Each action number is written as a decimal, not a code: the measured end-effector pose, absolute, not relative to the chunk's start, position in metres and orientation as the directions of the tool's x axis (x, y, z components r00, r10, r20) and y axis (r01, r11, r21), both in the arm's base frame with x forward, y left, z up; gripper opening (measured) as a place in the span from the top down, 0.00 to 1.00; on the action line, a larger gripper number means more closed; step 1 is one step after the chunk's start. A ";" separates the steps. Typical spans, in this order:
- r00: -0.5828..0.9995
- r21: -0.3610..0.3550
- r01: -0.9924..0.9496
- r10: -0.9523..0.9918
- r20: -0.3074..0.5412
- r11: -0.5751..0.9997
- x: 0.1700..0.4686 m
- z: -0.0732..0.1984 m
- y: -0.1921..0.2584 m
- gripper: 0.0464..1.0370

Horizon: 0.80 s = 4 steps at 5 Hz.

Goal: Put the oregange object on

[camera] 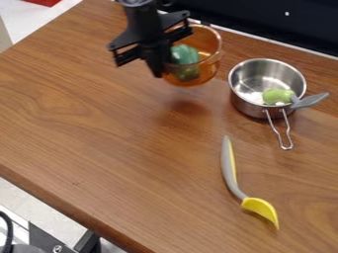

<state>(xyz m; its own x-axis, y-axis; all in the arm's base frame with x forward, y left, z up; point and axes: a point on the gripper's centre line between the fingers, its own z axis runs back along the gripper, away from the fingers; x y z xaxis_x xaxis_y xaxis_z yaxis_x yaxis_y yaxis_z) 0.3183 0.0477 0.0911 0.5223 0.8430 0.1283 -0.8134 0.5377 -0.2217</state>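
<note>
My gripper (163,63) hangs near the top of the camera view, left of centre, shut on the left side of an orange see-through bowl (208,70). The bowl is tilted and held above the table, with a shadow on the wood below it. Inside the bowl lies a green object (186,54).
A metal pot (245,101) with a wire handle stands right of the bowl, holding a light green and grey utensil (280,96). A grey and yellow spoon (230,173) lies on the wooden table (119,163) at lower right. A black surface (277,22) borders the table's back.
</note>
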 end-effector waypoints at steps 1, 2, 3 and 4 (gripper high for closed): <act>0.433 -0.237 -0.859 0.891 0.138 0.455 0.331 0.081 0.061 0.99; 0.373 -0.219 -0.893 0.918 0.132 0.394 0.335 0.077 0.072 0.99; 0.347 -0.202 -0.907 0.927 0.140 0.369 0.333 0.075 0.078 0.99; 0.341 -0.188 -0.912 0.929 0.142 0.364 0.333 0.072 0.080 0.99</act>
<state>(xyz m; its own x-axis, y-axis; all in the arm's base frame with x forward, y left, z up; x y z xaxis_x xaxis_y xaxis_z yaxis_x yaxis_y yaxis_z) 0.3326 0.0799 0.0725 0.3415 0.9290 0.1424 -0.9122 0.3641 -0.1881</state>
